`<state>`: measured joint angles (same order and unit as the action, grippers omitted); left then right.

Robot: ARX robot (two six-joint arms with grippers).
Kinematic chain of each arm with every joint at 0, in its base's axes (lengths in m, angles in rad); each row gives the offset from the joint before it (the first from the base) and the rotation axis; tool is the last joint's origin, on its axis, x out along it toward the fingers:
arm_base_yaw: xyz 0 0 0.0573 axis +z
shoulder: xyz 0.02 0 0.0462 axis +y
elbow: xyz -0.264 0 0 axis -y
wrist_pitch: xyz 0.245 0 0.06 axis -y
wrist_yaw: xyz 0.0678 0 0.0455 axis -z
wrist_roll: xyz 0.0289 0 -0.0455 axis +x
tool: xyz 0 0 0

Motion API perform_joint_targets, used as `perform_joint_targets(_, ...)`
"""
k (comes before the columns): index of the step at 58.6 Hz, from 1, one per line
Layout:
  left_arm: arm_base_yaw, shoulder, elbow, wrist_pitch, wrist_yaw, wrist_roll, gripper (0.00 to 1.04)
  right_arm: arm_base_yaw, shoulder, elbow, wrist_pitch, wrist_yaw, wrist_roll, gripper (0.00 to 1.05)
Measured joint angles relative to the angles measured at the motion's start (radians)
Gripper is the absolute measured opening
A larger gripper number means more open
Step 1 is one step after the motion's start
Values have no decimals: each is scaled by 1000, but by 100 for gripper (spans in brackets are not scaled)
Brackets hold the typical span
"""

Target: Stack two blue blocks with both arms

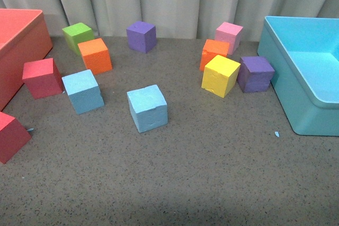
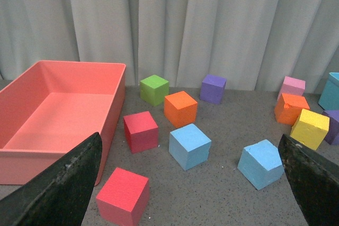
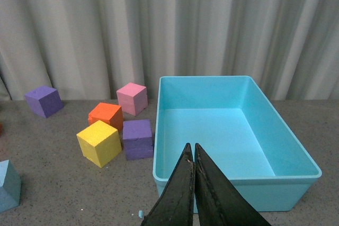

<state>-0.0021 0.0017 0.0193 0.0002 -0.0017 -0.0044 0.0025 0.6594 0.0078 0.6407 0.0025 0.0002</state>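
Observation:
Two sky-blue foam cubes lie apart on the grey table. One blue block (image 1: 82,91) sits at the left, next to a red cube. The other blue block (image 1: 147,108) sits near the middle. Both show in the left wrist view, the first (image 2: 189,145) and the second (image 2: 260,163). The second also shows at the edge of the right wrist view (image 3: 8,185). My left gripper (image 2: 190,183) is open and empty, above and short of the blocks. My right gripper (image 3: 192,149) is shut and empty, over the near rim of the turquoise bin. Neither arm shows in the front view.
A salmon-red bin (image 1: 21,46) stands at the left, a turquoise bin (image 1: 304,72) at the right. Other cubes are scattered: red (image 1: 42,78), red (image 1: 10,136), green (image 1: 78,35), orange (image 1: 95,55), purple (image 1: 141,36), pink (image 1: 229,35), orange (image 1: 214,52), yellow (image 1: 220,75), purple (image 1: 255,73).

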Motion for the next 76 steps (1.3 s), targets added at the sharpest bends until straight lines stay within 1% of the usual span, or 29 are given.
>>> perform_joint_targets(17, 0, 0, 0, 0, 0, 0, 98, 0, -204, -5, -187, -1, 0, 1)
perform_joint_targets(30, 0, 0, 0, 0, 0, 0, 98, 0, -306, -5, -285, -1, 0, 1)
perform_joint_targets(47, 0, 0, 0, 0, 0, 0, 98, 0, -411, -5, -389, -1, 0, 1)
perform_joint_targets(65, 0, 0, 0, 0, 0, 0, 98, 0, -487, -5, -465, -1, 0, 1)
perform_joint_targets(69, 0, 0, 0, 0, 0, 0, 98, 0, -590, -5, -602, -4, -1, 1)
perform_joint_targets(71, 0, 0, 0, 0, -1, 0, 98, 0, -620, -5, -630, -4, 0, 1)
perform_joint_targets(76, 0, 0, 0, 0, 0, 0, 98, 0, -654, -4, -635, -4, 0, 1)
